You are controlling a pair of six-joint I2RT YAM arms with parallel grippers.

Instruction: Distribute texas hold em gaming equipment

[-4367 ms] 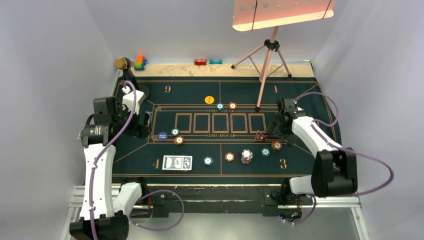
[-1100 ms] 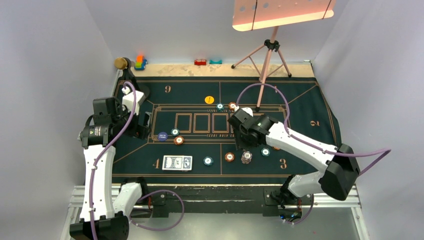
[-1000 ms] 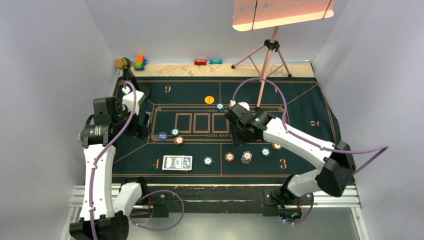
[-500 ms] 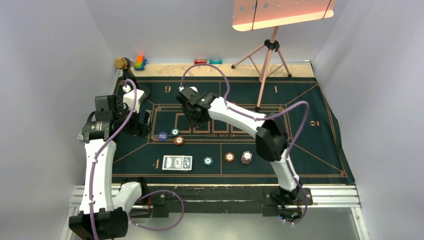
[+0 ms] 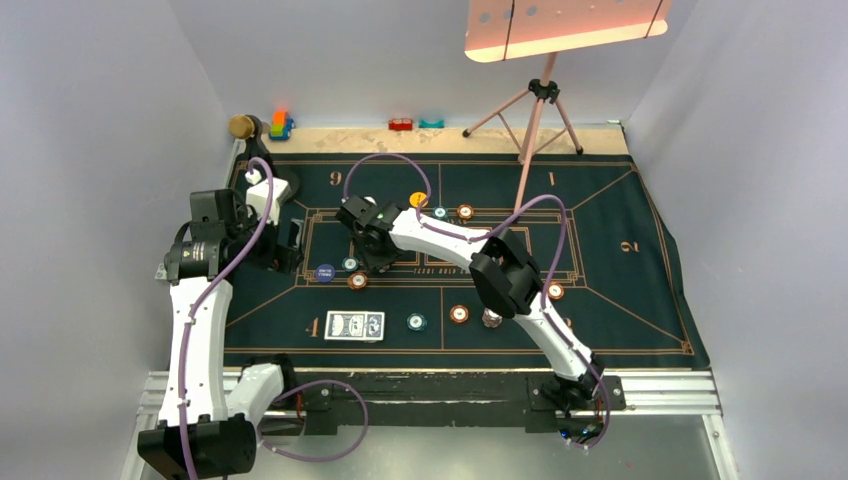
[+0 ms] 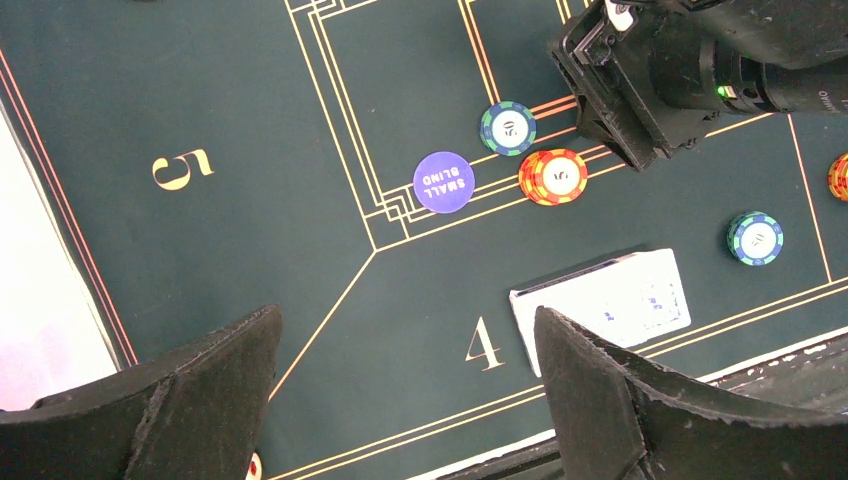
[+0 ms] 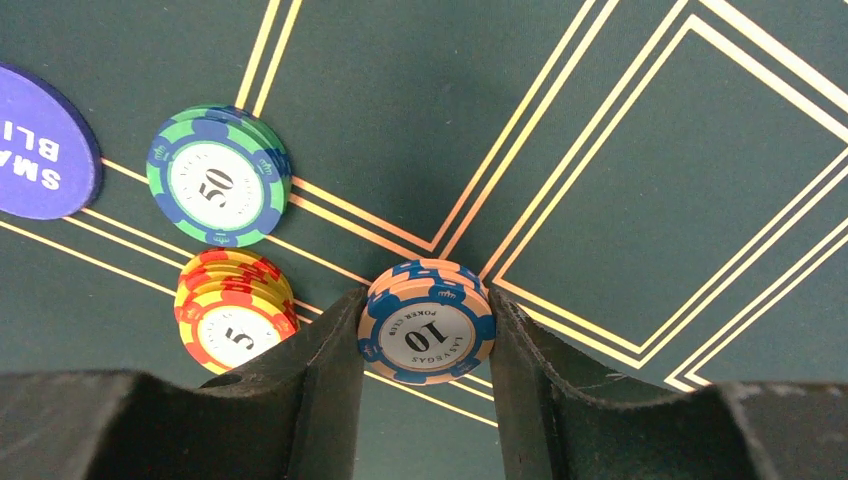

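My right gripper (image 7: 427,302) is shut on a small stack of peach-and-blue "10" chips (image 7: 427,330), low over the green mat. It is next to an orange "5" chip stack (image 7: 235,320), a teal "50" chip stack (image 7: 218,175) and the dark-blue button (image 7: 40,140). In the top view the right gripper (image 5: 375,255) reaches across to the mat's left half. My left gripper (image 6: 405,400) is open and empty above the "4" mark, left of the card deck (image 6: 600,305). The yellow button (image 5: 419,200) lies at the back. The red triangle marker is hidden.
More chips lie on the mat: teal (image 5: 416,322), orange (image 5: 459,314), a white stack (image 5: 491,318), orange (image 5: 554,291), and a pair at the back (image 5: 452,212). A tripod lamp (image 5: 530,130) stands back right. Toy blocks (image 5: 280,125) line the back edge.
My right arm has swung from the right side of the mat across to the left, carrying the "10" chips to beside the dark-blue button. The left arm has hardly moved.
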